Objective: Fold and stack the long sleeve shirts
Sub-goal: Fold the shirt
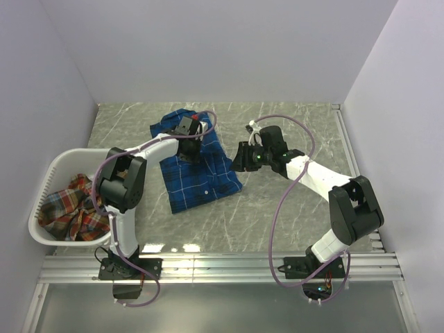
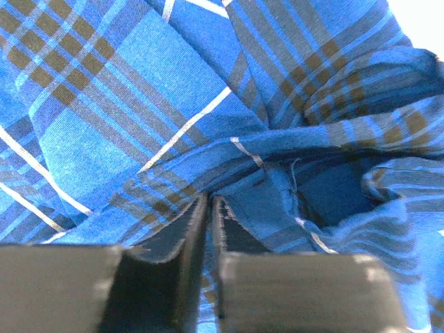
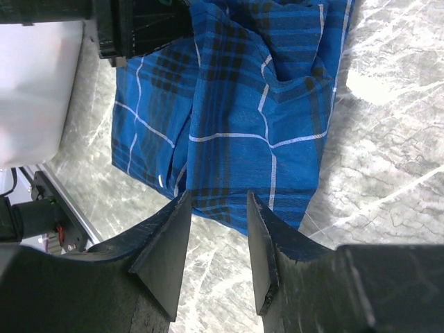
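A royal blue plaid long sleeve shirt [image 1: 201, 177] lies partly folded on the marble table. My left gripper [image 1: 186, 142] is down on its far part. In the left wrist view the jaws [image 2: 210, 199] stand almost together, with a fold of the blue cloth [image 2: 104, 104] pinched between them. My right gripper [image 1: 236, 159] hovers open at the shirt's right edge. Its fingers [image 3: 218, 198] frame the hem of the blue shirt [image 3: 236, 125] with nothing between them. A red-orange plaid shirt [image 1: 69, 208] lies crumpled in the basket.
A white plastic laundry basket [image 1: 52, 173] sits at the table's left edge beside the left arm. The left arm's black wrist [image 3: 139, 28] shows at the top of the right wrist view. White walls enclose the table on three sides.
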Tool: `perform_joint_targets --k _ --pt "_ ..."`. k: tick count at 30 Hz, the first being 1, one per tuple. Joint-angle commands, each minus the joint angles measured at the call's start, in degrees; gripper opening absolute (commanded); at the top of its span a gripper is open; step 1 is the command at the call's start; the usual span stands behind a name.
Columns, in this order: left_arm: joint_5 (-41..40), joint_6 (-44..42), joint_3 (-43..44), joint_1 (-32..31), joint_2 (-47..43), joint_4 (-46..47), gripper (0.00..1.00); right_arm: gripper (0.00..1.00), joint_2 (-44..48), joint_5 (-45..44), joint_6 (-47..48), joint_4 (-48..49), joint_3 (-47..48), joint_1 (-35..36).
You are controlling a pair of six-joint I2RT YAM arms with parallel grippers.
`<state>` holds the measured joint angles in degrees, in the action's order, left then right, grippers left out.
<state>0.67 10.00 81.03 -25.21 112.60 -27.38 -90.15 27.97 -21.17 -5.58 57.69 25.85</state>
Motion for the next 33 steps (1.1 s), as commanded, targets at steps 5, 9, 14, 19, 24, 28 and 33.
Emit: perform_joint_targets --k 5,9,14,19,24,28,33 --pt "-0.49 0.02 1.41 -0.28 -0.79 0.13 0.0 0.45 0.67 0.16 0.69 1.54 0.67 -0.09" --pt "-0.49 1.33 0.01 -0.28 -5.88 -0.92 0.01 0.45 1.03 -1.33 2.35 -0.03 3.21 1.31" --pt "-3.12 3.62 -6.4 -0.45 -15.18 -0.14 0.0 0.45 0.5 -4.32 4.56 -0.39 6.11 4.47" --pt "-2.95 5.73 -12.47 -0.45 -22.94 1.53 0.0 0.45 -2.39 -6.08 4.82 0.05 10.06 6.41" --pt "-0.67 10.21 -21.17 -0.54 -31.72 3.47 0.01 0.43 -7.22 -7.31 5.96 0.05 14.81 9.39" --pt "0.03 13.9 -28.71 -0.54 -36.65 3.64 0.0 0.42 -11.36 -9.5 6.84 -1.01 18.33 12.11" --pt "0.04 16.19 -34.27 -0.54 -42.19 4.0 0.0 0.41 -16.89 -14.16 9.39 -2.76 22.37 14.93"
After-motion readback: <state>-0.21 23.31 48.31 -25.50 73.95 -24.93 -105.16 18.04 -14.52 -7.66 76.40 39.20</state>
